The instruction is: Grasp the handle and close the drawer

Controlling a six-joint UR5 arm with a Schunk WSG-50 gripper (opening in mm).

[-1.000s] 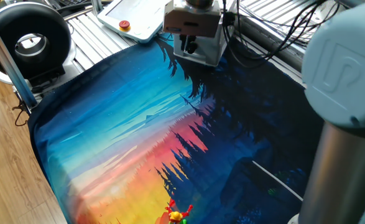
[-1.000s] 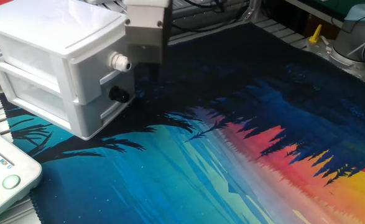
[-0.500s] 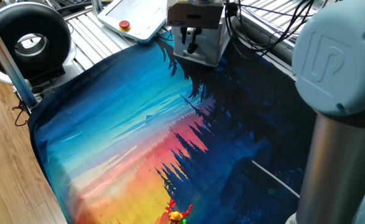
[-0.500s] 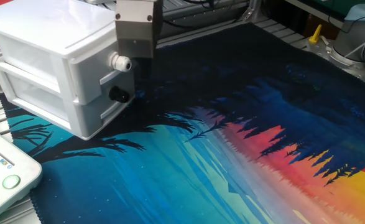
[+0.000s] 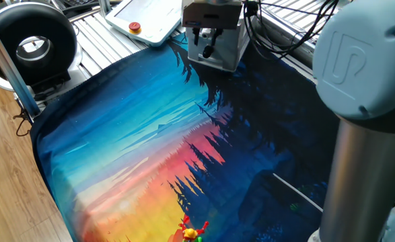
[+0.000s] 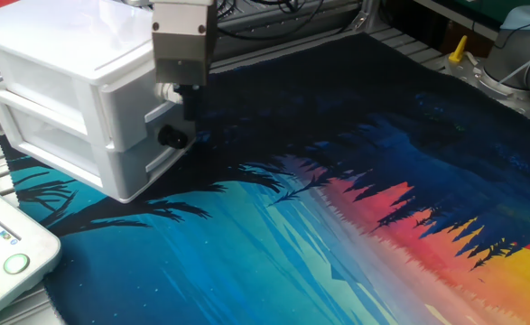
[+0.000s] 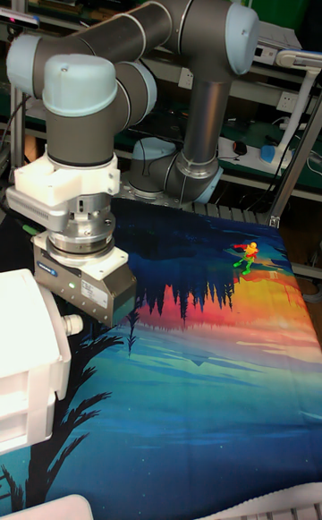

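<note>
Sunset-printed cloth (image 6: 355, 226) covers the table. On it the gripper (image 6: 182, 90) hangs at the drawer (image 6: 75, 99) front (white handle (image 6: 163, 91) in plain sight in the tall view). Its jaws grip nothing.

The grey boxy gripper (image 6: 181, 90) is blocking the tall view of its fingertips, but not of the upper white round knob (image 6: 164, 91); the pale grey-white two-tier plastic drawer unit (image 7: 27, 368) is running off the tall view's left edge.
</note>
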